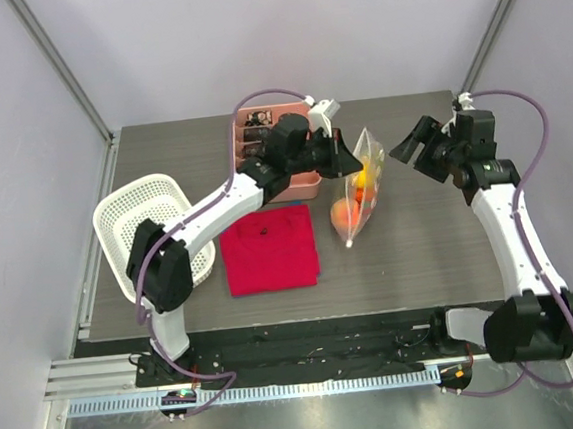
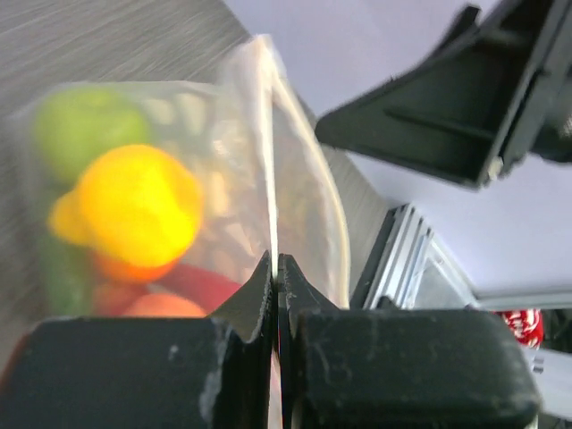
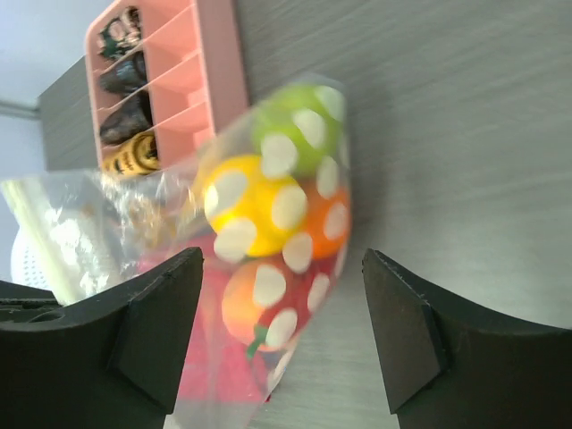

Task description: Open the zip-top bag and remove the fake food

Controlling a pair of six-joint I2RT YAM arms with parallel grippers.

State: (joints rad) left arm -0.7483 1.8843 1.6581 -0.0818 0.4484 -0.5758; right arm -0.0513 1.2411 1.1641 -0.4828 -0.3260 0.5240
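Bright, even light from overhead leaves only soft shadows on the dark grey wood-grain table (image 1: 420, 253). Close up, the clear polka-dotted plastic bag (image 2: 214, 206) is blurred in both wrist views.

Your clear dotted zip-top bag (image 1: 370, 153), hanging tilted over the bench (image 1: 429, 242), fake food (image 3: 255, 206) bunched inside, yellow, green, orange, red

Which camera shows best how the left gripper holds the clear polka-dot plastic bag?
The left wrist view: close up, the left gripper is shut on the film of the clear polka-dot zip-top bag. The top external view shows that grip small, from above; the right wrist view shows the bag's dotted side, with just the left gripper's fingertips on the film at the picture's left edge.
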